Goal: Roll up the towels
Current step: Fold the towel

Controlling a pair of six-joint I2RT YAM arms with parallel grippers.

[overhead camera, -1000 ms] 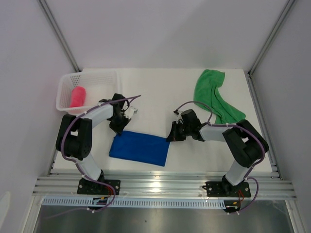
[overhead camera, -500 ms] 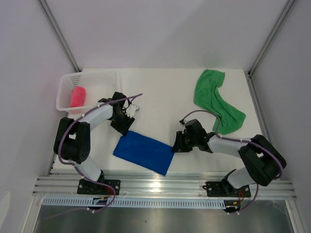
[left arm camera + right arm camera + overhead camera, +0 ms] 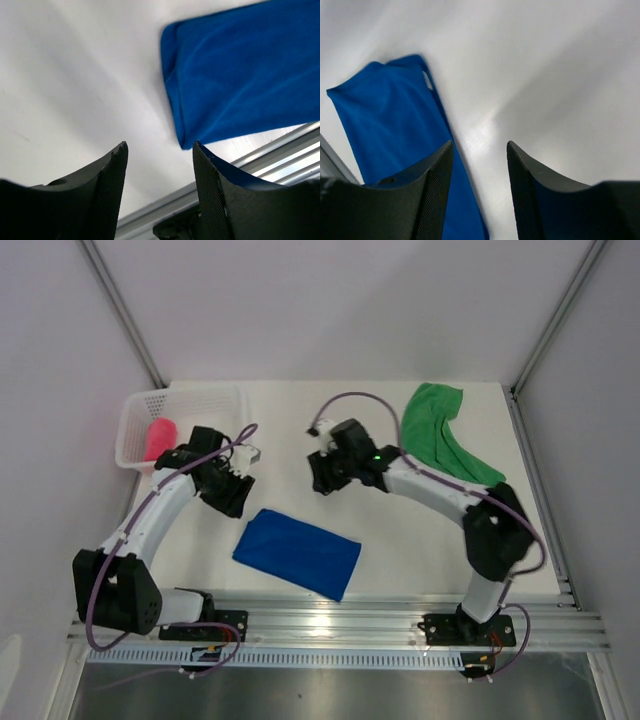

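Note:
A royal blue towel (image 3: 297, 552) lies folded flat near the table's front edge; the left wrist view shows its corner (image 3: 240, 80) and the right wrist view its length (image 3: 385, 135). My left gripper (image 3: 232, 502) hovers open just left of and behind it, nothing between its fingers (image 3: 112, 190). My right gripper (image 3: 320, 478) is raised over the table's middle, open and empty, the towel below its left finger (image 3: 427, 195). A green towel (image 3: 440, 435) lies crumpled at the back right. A pink-red towel (image 3: 160, 438) sits rolled in the basket.
A white mesh basket (image 3: 190, 402) stands at the back left corner. An aluminium rail (image 3: 340, 620) runs along the table's front edge, also in the left wrist view as the rail (image 3: 280, 150). Grey walls close in on both sides.
Both grippers have let go of the blue towel and opened. The right arm swung up and back toward the table's middle; the left arm drew back leftward. The towel now lies a little nearer the front.

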